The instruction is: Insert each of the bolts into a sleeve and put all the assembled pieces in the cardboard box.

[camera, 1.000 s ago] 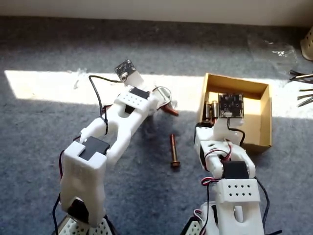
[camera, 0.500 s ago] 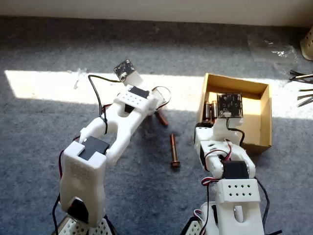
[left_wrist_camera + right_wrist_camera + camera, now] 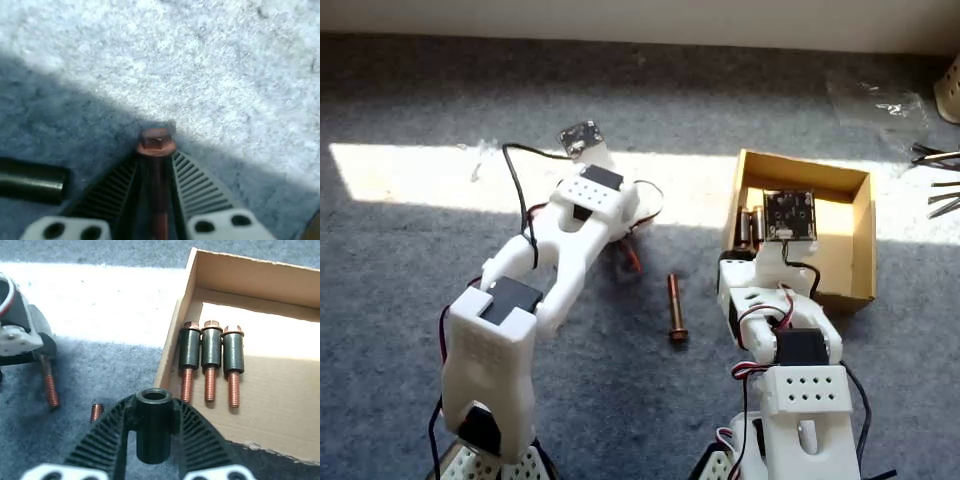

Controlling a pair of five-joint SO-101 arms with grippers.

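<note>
Left claw (image 3: 156,159) tight around a bolt (image 3: 156,143), right claw (image 3: 153,409) tight around a sleeve (image 3: 152,437).

One cardboard box (image 3: 260,275) held three assembled pieces (image 3: 211,352); two bare bolts were outside it, the held bolt (image 3: 156,144) in the left tool (image 3: 156,155) and the loose bolt (image 3: 677,307) on the carpet (image 3: 420,100); two empty sleeves showed, the held sleeve (image 3: 152,435) in the right tool (image 3: 152,402) and the loose sleeve (image 3: 31,180); that made five bolts and five sleeves in all.
</note>
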